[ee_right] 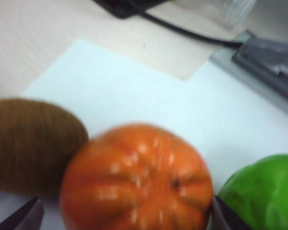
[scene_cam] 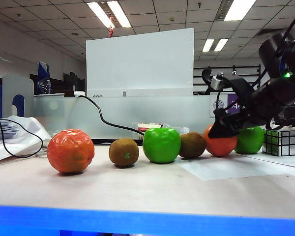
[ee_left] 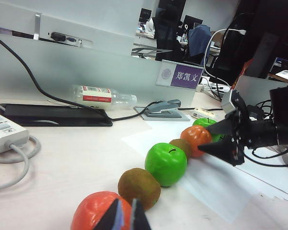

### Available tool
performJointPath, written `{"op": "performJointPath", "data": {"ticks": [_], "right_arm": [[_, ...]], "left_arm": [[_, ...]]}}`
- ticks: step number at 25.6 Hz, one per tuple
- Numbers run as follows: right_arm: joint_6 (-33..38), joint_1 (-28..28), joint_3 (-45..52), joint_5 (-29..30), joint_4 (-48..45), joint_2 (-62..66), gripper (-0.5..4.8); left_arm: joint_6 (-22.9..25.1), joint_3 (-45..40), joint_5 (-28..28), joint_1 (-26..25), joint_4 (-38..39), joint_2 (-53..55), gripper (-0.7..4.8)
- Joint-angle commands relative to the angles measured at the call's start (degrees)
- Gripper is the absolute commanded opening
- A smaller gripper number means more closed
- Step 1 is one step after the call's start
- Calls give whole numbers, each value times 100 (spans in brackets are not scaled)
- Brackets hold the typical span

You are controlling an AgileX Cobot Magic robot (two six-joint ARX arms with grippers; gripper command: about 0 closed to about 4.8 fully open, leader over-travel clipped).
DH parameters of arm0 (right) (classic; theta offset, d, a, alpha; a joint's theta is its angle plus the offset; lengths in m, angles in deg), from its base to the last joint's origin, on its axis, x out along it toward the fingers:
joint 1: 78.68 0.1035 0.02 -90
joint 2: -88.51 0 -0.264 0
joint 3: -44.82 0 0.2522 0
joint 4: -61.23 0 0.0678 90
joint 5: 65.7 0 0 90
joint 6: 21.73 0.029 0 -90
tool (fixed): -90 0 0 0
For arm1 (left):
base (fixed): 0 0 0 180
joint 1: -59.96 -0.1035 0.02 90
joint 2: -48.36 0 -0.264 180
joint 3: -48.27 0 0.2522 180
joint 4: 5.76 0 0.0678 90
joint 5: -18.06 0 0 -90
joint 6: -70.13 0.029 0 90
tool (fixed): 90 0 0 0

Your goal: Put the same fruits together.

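The six fruits sit in a row on the tabletop (scene_cam: 137,189). The right hand (ee_right: 125,213), fingers apart, straddles the right-end orange (ee_right: 137,179) (kiwi (ee_right: 33,143) and apple (ee_right: 264,191) flank it). The left hand (ee_left: 122,218), fingers together, hovers empty short of the other orange (ee_left: 93,213).

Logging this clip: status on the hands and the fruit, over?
Left hand shut, empty, short of the near orange. Right hand open, straddling the far orange. Kiwi and green apple crowd it either side. Fruit row unsorted.
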State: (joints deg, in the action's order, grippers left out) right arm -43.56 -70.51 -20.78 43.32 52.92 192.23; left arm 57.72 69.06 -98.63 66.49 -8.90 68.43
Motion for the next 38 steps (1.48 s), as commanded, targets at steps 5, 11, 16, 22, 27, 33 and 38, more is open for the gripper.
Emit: {"op": "performJointPath", "data": {"ticks": [5,11,16,22,27,33,38], "right_arm": [[87,13,-125,-50,-96,133,479],[120,13,-269,-90,-219,138,479],[402,15,-551,22,-221,278,479],[402,118,-1003,15,-216,529,479],[404,188,-1311,17,-219,713,479],[409,197,-1696,61,-168,1071,479],[516,221,-1891,70,-127,1298,479]], "left_arm": [[35,24,13,4,-83,0,44],[35,24,13,4,-81,0,44],[39,24,17,4,-81,0,44],[37,24,15,4,-79,0,44],[37,24,13,4,-74,0,44],[35,24,13,9,-72,0,45],[37,24,13,9,-70,0,45]]}}
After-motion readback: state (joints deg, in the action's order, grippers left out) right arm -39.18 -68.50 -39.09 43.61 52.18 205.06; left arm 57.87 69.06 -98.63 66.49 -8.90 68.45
